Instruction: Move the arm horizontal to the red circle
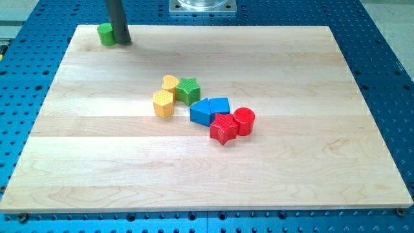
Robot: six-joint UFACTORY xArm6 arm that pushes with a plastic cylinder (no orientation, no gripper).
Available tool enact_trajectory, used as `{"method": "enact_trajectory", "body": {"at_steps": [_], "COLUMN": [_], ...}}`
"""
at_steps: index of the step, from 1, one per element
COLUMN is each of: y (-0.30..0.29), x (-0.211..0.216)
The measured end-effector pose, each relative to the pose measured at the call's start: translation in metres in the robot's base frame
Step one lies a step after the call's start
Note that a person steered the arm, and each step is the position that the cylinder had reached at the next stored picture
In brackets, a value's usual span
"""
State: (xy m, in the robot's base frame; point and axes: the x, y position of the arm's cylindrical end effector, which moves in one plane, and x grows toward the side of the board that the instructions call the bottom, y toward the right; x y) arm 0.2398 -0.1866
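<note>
Here my rod comes straight down from the view's top, and my tip (123, 43) rests on the tabletop (97, 162) near its top left corner, touching or just beside a green block (106, 33) whose shape is partly hidden behind the rod. There is no hand on this arm, only the rod, so nothing opens or closes. The red circle (244, 121) stands right of the middle, well apart from my tip, lower and to the view's right. It touches a red star (223, 128) on its left. Just above these sit two blue blocks (211, 110) side by side, and further toward the view's left a green star (188, 90), a yellow hexagon (163, 103) and another yellow block (170, 82) cluster close together. The wooden tabletop is bare along its left, right and bottom edges. It lies on a blue perforated base (381, 58), and a metal mount (202, 6) shows at the view's top.
</note>
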Motion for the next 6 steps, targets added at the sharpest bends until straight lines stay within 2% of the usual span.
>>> {"method": "enact_trajectory", "body": {"at_steps": [1,2,3,4,5,6], "y": [0.007,0.085,0.208,0.32,0.356,0.347], "x": [0.006,0.026,0.05,0.115,0.194,0.265]}}
